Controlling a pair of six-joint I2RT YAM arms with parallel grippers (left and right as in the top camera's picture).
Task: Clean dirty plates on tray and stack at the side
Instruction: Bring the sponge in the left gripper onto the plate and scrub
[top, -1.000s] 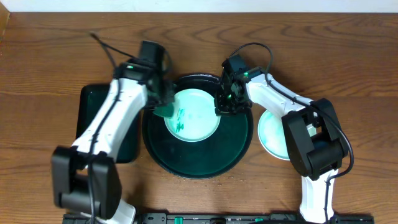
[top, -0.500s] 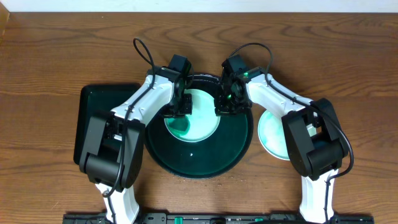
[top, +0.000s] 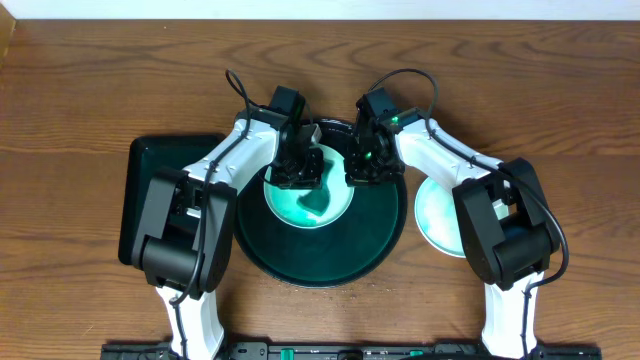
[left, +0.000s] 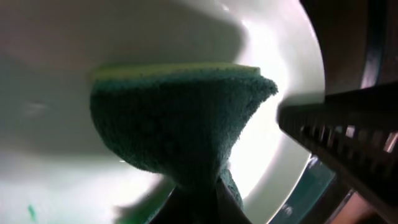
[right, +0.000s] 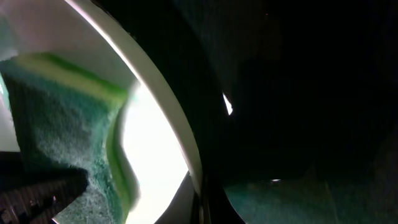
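A pale plate (top: 335, 198) lies in the upper half of the large round black tray (top: 320, 255). My left gripper (top: 300, 172) is over the plate. It is shut on a green sponge with a yellow layer (left: 174, 124) and presses it on the plate's white surface (left: 124, 37). My right gripper (top: 360, 172) is shut on the plate's right rim; the rim (right: 168, 106) runs between its fingers (right: 200, 199). The sponge also shows in the right wrist view (right: 56, 137). A second, pale turquoise plate (top: 432, 218) lies on the table right of the tray, partly under my right arm.
A smaller rectangular black tray (top: 160, 190) lies left of the round tray, partly under my left arm. The wooden table (top: 90, 90) lies all round. A white wall edge runs along the back.
My left gripper has moved the sponge from the plate's left edge rightward onto its middle. The green marks seen earlier are now left of the sponge. My right gripper has not moved.
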